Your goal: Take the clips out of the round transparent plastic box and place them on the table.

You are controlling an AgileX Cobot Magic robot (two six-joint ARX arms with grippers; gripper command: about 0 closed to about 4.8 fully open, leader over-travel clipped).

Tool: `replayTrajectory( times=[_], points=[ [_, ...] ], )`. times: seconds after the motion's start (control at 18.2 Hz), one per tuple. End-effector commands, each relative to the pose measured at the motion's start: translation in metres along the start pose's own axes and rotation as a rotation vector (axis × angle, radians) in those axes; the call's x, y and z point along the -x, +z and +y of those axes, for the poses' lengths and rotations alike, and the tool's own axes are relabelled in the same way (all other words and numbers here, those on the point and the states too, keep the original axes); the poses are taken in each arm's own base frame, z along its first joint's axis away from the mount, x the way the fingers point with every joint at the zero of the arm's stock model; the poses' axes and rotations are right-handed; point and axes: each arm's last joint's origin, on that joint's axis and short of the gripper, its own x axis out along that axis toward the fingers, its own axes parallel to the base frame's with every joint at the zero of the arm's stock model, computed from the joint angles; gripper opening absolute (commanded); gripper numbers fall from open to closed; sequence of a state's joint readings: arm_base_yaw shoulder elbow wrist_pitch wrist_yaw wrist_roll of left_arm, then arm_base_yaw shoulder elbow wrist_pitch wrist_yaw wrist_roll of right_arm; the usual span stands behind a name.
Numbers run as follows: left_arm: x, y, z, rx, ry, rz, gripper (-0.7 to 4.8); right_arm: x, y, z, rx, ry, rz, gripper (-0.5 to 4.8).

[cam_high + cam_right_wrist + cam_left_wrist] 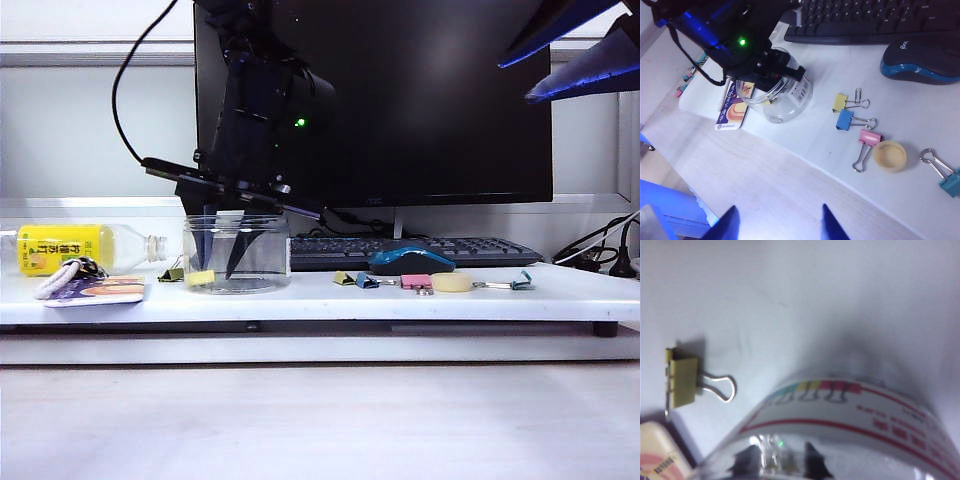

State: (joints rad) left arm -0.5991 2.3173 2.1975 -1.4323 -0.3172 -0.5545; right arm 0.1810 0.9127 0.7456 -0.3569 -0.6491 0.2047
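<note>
Listing by size, hazards first, then each claw.

Desk (320, 298): long white board; carries everything below.

Jar (237, 254): round, clear, standing at the left end of the desk. The left claw (222, 262) reaches down inside it. Risk, as a judgement: the light jar could tip or lift with the arm if a finger catches the wall on the way up.

Left claw: fingers apart, part-way open, tips near the jar floor. Whether they touch a clip cannot be told.

Right claw (779, 222): part-way open, empty, hovering well clear over the pale wood surface.

Yellow clips: one (200, 277) low in the jar by the wall; another (682, 382) on the desk just beside the jar. Risk: a small clip may slip from a partial pinch.
</note>
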Motion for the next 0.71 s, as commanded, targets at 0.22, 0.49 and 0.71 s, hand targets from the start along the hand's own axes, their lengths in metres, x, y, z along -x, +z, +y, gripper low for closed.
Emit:
replayTrajectory(
  times=[0.22, 0.49, 0.71],
  points=[
    [-0.0030, -0.0011, 0.0015, 0.026, -0.013, 0.033, 1.29, 0.0006, 0.0020, 0.0009, 0.015, 0.003, -0.015, 2.12],
    [-0.0032, -0.0015, 0.0008, 0.028, -0.033, 0.047, 1.28, 0.0006, 0.0016, 0.0008, 0.012, 0.002, -0.011, 2.12],
    [-0.0072, -0.0012, -0.0001, 0.028, -0.034, 0.059, 1.28, 0.0006, 0.0015, 0.0007, 0.011, 0.002, -0.010, 2.12]
  ],
)
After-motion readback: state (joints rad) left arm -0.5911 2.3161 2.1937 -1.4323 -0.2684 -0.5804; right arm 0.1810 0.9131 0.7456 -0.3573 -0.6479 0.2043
